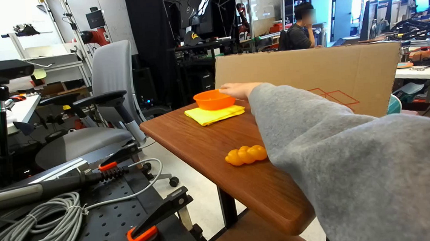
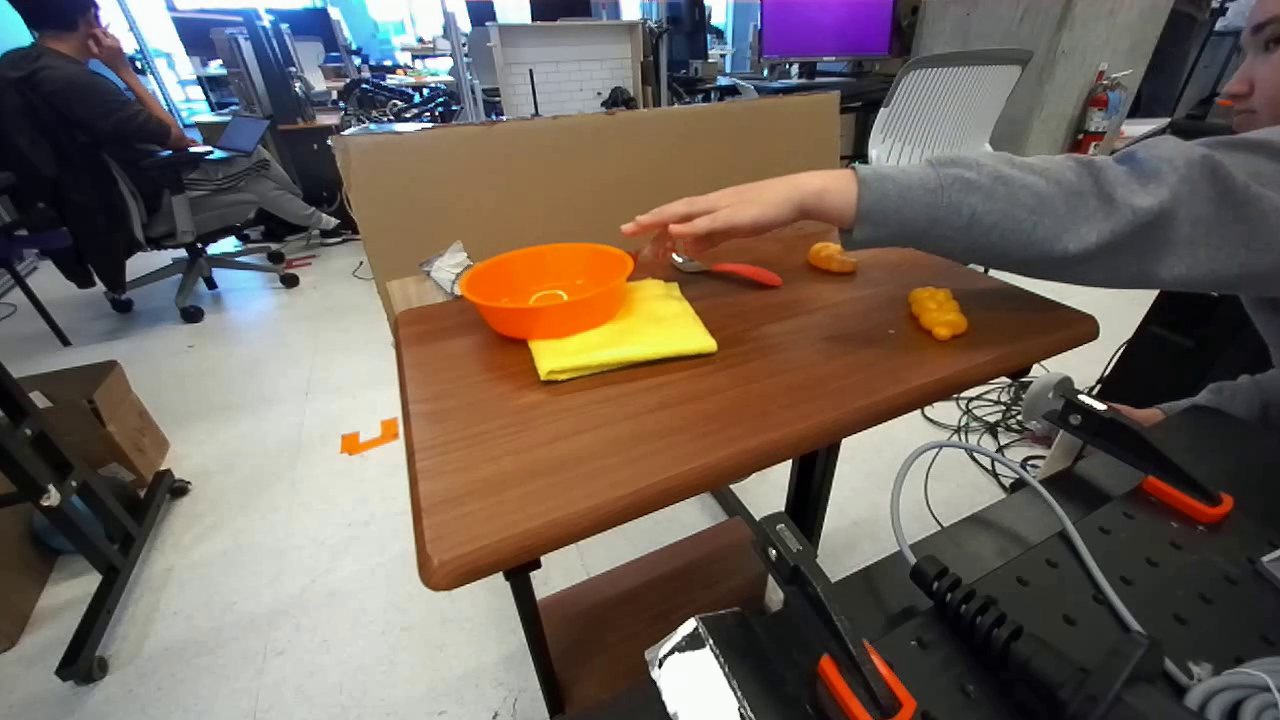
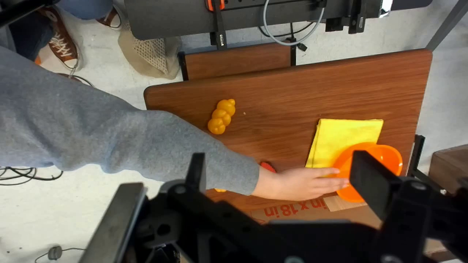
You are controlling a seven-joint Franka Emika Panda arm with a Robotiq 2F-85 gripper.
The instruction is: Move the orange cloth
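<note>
Black and blocky, the gripper (image 3: 278, 156) fills much of the lower wrist view, its two fingers wide apart. Beyond them a bare hand (image 3: 303, 183) stretches from a grey, softly creased sleeve (image 3: 146, 138), fingertips overlapping the rim of a smooth, round orange bowl (image 3: 388, 155). That bowl covers one corner of the yellow cloth (image 3: 345, 135), a flat, folded square on the wood-grained tabletop (image 3: 278, 106). Well apart from the cloth lies a glossy, lumpy orange toy (image 3: 222, 117).

In an exterior view, a brown cardboard panel (image 1: 302, 69) marked with red lines stands along the tabletop, and the sleeve slants away over the wood; the cloth's soft layers show under the bowl.

In an exterior view, the hand hovers palm down, fingers outstretched; whether they touch the bowl, I cannot tell. Below lies a utensil (image 2: 738, 270) with a shiny metal end and red handle, near a second lumpy toy (image 2: 832, 258).
</note>
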